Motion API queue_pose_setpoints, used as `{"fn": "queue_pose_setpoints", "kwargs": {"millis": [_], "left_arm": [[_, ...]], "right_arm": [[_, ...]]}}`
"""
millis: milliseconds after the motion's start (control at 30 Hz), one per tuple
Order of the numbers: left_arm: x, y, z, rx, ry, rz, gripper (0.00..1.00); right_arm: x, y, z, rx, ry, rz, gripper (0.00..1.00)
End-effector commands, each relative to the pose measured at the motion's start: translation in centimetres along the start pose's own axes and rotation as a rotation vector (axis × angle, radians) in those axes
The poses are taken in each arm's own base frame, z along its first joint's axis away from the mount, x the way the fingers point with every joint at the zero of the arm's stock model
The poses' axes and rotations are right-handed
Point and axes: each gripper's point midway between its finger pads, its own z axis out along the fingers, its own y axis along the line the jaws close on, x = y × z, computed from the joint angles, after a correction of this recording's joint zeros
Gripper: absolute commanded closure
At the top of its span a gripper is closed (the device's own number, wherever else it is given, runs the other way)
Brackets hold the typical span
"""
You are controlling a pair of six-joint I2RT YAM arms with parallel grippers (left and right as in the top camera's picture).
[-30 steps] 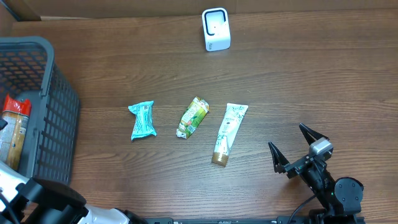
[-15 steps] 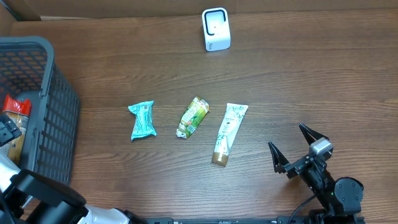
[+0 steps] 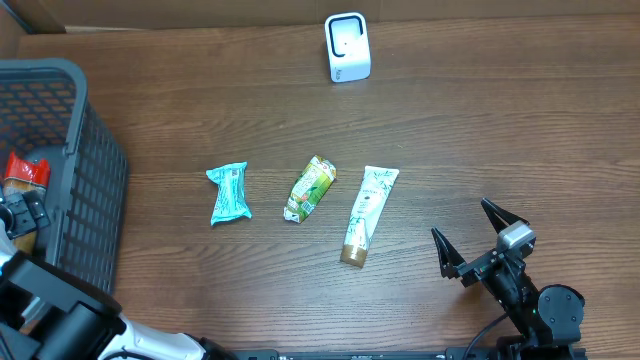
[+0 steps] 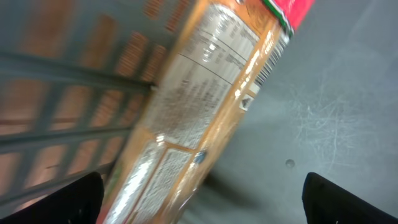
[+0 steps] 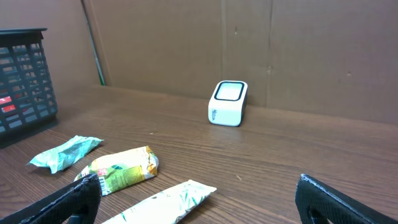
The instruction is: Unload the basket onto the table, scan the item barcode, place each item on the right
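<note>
A dark grey plastic basket (image 3: 88,160) stands at the left edge of the overhead view, and inside it lies an orange package with a red end (image 3: 27,168), which the left wrist view shows as a glossy wrapper with printed text (image 4: 205,112), slanting from lower left to upper right across the basket's grey floor (image 4: 336,112). The left gripper (image 3: 18,215) hangs inside the basket just over this package, its two fingers spread wide at the bottom corners of its own view, not closed on anything. The white barcode scanner (image 3: 347,47) stands upright at the top centre of the wooden table (image 3: 200,100), well apart from the basket. At mid-frame three items lie in a row: a teal packet (image 3: 229,193), a green packet (image 3: 310,188) and a white tube (image 3: 368,212) with its cap toward the bottom edge. The right gripper (image 3: 472,238) sits at the lower right, jaws fully apart and holding nothing, facing the tube and the scanner (image 5: 227,103).
</note>
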Motion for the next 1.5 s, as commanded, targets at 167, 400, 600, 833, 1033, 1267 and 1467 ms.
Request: {"fn": "queue_pose_setpoints", "kwargs": {"millis": [167,400,600,833,1033,1267,1467], "left_arm": [[0.4,-0.8,2.1,0.038,0.009,0.065,0.07],[0.5,-0.8,2.2,0.038,0.01,0.122,0.07],[-0.2,-0.4,2.2,0.022,-0.018,0.128,0.06],[0.0,-0.6,3.4,0.029,-0.008,0.157,0.04],[1.5,-1.6,6.1,0.065,0.052,0.161,0.08],[1.8,-2.6,6.9,0.109,0.053,0.161,0.25],[1.4,-3.4,6.9,0.151,0.029,0.143,0.91]], "right_arm": [[0.3,0.2,0.0,-0.011,0.0,0.004,0.0],[0.3,0.2,0.0,-0.011,0.0,0.004,0.0],[0.3,0.2,0.0,-0.011,0.0,0.004,0.0],[0.3,0.2,0.0,-0.011,0.0,0.004,0.0],[0.3,0.2,0.0,-0.011,0.0,0.004,0.0],[0.3,0.2,0.0,-0.011,0.0,0.004,0.0],[0.3,0.2,0.0,-0.011,0.0,0.004,0.0]]}}
